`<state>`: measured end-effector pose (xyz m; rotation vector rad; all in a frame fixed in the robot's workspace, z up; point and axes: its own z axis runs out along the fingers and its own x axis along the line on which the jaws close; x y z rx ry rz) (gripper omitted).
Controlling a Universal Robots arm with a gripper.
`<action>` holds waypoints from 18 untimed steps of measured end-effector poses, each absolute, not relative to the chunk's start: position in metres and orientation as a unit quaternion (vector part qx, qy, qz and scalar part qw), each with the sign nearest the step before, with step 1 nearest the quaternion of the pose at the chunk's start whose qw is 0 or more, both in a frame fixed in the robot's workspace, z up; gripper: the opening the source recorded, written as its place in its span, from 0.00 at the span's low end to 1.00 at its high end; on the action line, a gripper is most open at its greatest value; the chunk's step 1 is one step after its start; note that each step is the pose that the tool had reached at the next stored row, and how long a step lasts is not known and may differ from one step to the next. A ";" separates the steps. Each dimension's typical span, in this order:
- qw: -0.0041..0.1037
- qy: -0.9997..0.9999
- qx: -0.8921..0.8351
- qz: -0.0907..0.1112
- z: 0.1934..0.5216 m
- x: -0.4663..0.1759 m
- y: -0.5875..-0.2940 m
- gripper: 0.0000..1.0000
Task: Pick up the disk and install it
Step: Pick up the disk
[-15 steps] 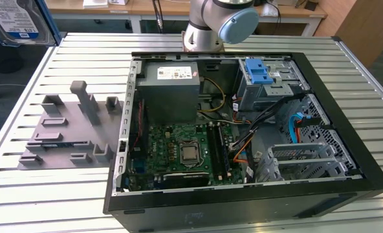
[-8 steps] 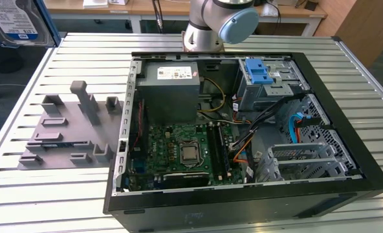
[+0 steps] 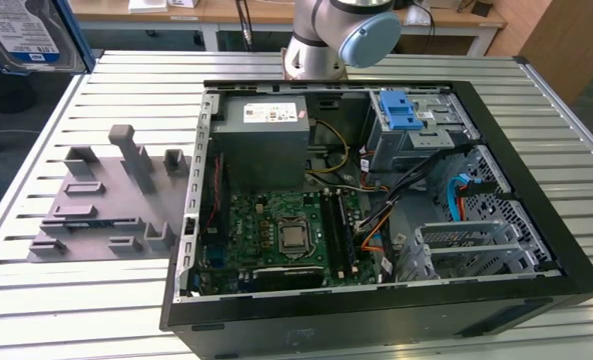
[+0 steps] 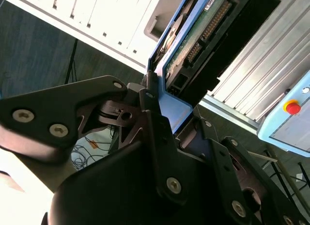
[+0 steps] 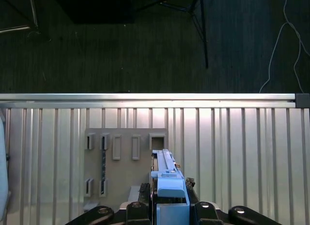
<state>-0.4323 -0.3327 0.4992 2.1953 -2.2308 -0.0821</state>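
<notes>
The gripper point(image 5: 167, 201) is clamped on the disk point(image 3: 21, 34). In both wrist views its black fingers point(image 4: 156, 125) press against the drive's two opposite sides, with a blue plastic rail showing between them. The disk is off the table and held on edge. In the exterior view it sits in the upper corner on the exterior view's left, label side showing, well apart from the open computer case point(image 3: 377, 324). In the second wrist view its green circuit-board side and a row of connector pins show beyond the fingers. In the first wrist view the drive hangs over the grey fixture plate point(image 3: 96, 202), which lies flat on the slatted aluminium table point(image 3: 106, 300) and carries several upright holders and slots. The case lies on its side on the same table, just beside the plate on the exterior view's right. Inside it are a grey power supply point(image 3: 266, 142) with a white sticker, a green motherboard point(image 3: 276, 225), and a metal drive cage with a blue latch point(image 3: 401, 112) in the far corner. The arm's base point(image 3: 322, 37) stands behind the case. A pale blue pendant with a red button point(image 4: 292, 107) shows at the edge of the second wrist view.
</notes>
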 end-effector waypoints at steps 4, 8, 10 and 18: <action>0.005 -0.713 0.701 -0.026 0.499 -0.429 -0.333 0.37; 0.005 -0.713 0.701 -0.026 0.499 -0.426 -0.334 0.37; 0.005 -0.713 0.701 -0.026 0.499 -0.424 -0.334 0.37; 0.005 -0.713 0.701 -0.026 0.499 -0.417 -0.337 0.37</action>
